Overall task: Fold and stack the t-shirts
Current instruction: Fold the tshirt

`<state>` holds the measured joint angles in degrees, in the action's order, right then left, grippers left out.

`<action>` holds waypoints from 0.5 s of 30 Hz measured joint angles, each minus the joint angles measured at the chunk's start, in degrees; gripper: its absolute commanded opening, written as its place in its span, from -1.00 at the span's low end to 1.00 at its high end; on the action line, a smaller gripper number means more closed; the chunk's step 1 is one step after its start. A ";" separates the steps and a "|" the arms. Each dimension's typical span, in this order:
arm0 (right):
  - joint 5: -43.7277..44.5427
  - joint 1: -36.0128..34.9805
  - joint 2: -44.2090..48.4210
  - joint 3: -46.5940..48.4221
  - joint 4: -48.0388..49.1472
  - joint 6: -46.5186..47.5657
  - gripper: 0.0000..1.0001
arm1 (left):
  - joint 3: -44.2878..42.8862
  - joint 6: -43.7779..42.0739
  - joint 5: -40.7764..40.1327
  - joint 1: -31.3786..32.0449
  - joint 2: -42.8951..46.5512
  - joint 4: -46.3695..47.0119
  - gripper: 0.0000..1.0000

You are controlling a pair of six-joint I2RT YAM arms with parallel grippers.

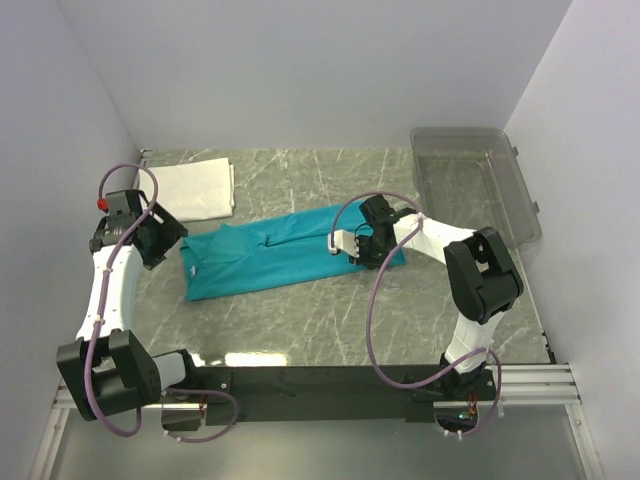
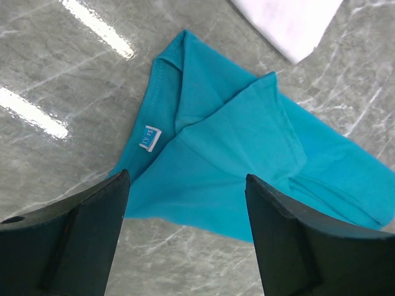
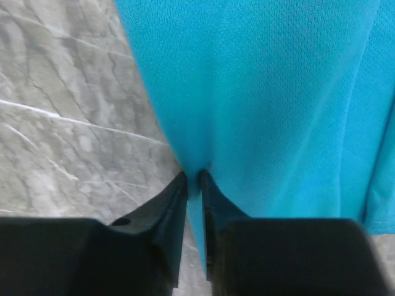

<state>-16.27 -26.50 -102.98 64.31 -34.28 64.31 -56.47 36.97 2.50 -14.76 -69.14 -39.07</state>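
- My right pincer [image 3: 192, 176] is still closing on the teal t-shirt [image 1: 290, 250], with a thin bit of its edge between the two fingers
- My left pincer [image 2: 185, 185] is wide open and holds nothing; it hangs just over the neck end of that shirt, near the small white label [image 2: 149, 137]
- The teal shirt lies long and narrow across the middle of the counter [image 1: 300, 335], with the neck end on my left and the bottom end on my right
- The white t-shirt [image 1: 200, 188] lies folded at the far left of the counter, near the teal one but not touching it
- The clear bin [image 1: 475, 180] sits at the far right, and it is not part of this job
- I think the step now is to fold the teal shirt in half, by bringing the bottom end over to the neck end
- To do it well, my left pincer should come down and pin the neck end so the shirt does not slide
- My right pincer should lift only a little, go over slowly, and line the edges up before letting go
- I am only taking a small pinch of cloth, so a fast pull could make it slip out or bunch up
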 measured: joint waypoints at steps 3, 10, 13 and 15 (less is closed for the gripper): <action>0.87 0.00 0.09 -0.61 1.07 -0.52 -0.85 | 0.00 0.33 0.50 0.00 0.81 -0.04 0.61; 2.36 -0.04 4.85 -6.43 2.80 -0.55 -1.00 | 3.32 1.73 3.48 0.00 1.68 0.57 0.61; 2.69 -0.13 8.11 -9.70 -0.22 -0.79 -1.00 | 5.51 2.23 5.29 0.00 2.10 0.79 0.61; 2.95 -0.22 9.99 -11.34 -3.32 -0.79 -1.00 | 7.06 2.80 6.69 0.00 2.62 1.22 0.61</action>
<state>-13.32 -26.72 -92.99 52.97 -37.60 63.53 -49.41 39.77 9.19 -14.76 -66.52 -37.85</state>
